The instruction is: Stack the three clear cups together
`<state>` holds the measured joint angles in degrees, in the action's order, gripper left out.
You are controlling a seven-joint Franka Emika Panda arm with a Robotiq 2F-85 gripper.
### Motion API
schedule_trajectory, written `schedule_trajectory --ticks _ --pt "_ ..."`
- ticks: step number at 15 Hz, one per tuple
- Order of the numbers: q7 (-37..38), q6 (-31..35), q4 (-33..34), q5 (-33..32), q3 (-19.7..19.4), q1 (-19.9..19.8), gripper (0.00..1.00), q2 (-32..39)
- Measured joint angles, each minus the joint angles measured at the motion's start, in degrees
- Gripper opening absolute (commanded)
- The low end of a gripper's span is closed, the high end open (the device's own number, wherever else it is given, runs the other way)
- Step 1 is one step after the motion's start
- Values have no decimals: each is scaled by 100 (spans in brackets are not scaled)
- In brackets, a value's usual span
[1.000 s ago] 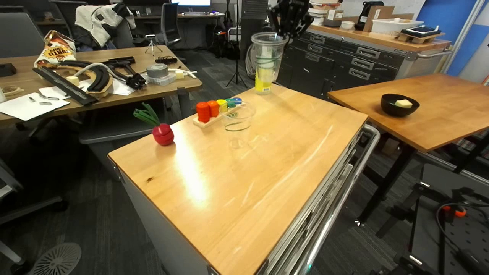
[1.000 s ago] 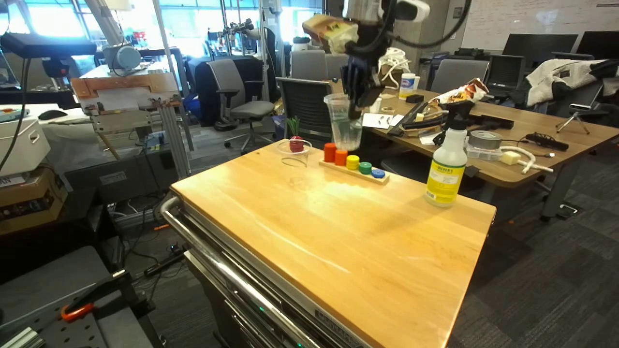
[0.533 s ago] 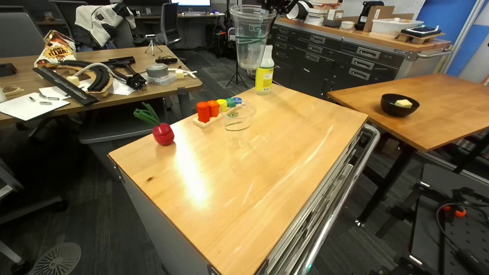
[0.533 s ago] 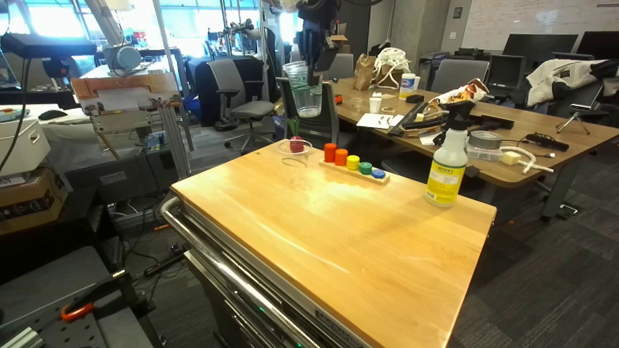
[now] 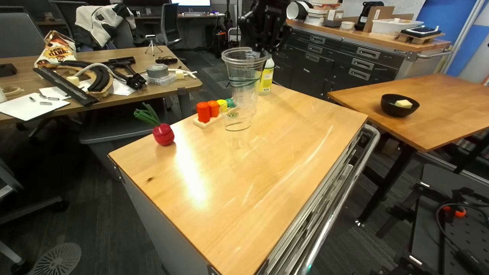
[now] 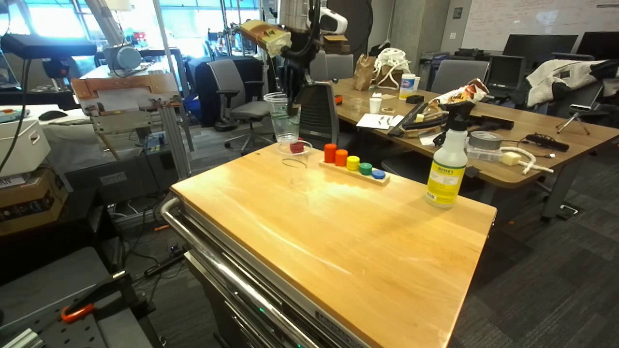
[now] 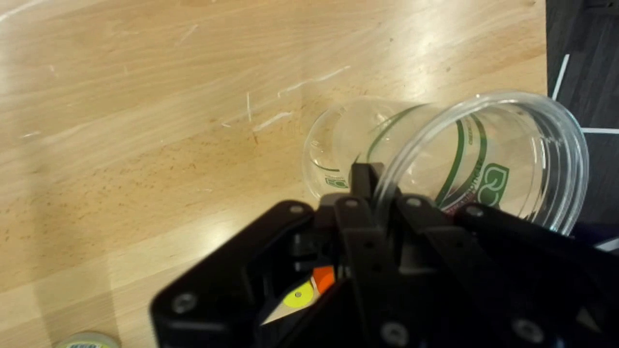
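My gripper (image 5: 259, 52) is shut on the rim of clear cups (image 5: 244, 78) and holds them mouth up above the tabletop. The held cups look like two nested together, as the rim shows doubled in the wrist view (image 7: 563, 145). Another clear cup (image 5: 237, 123) stands upright on the table. It also shows in an exterior view (image 6: 295, 169) and in the wrist view (image 7: 329, 145). The held cups' bottom overlaps its mouth in both exterior views; I cannot tell whether it is inside. The fingers partly hide the rim in the wrist view.
A wooden peg toy with coloured discs (image 6: 353, 165) stands close to the table cup. A red toy radish (image 5: 163, 134) is near the table edge. A yellow-labelled spray bottle (image 6: 445, 176) stands at a corner. A black bowl (image 5: 399, 109) sits on a separate table.
The held cups have moved from near the spray bottle and peg toy to over the table cup. They rose first, then came down. The table cup has stayed in place.
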<state>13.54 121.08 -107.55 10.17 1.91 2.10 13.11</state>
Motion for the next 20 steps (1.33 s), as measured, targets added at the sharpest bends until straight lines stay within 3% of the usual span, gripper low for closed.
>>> schedule_trajectory --ticks 8,9,11,19,20 --pt "-260 419 -8 18 39 14 1 455" --pt "-278 455 -10 18 39 14 30 501" --pt "-318 544 -14 18 39 14 38 583" --pt "-454 748 -19 -18 53 17 100 654" --pt "-455 689 -19 -159 33 17 100 633"
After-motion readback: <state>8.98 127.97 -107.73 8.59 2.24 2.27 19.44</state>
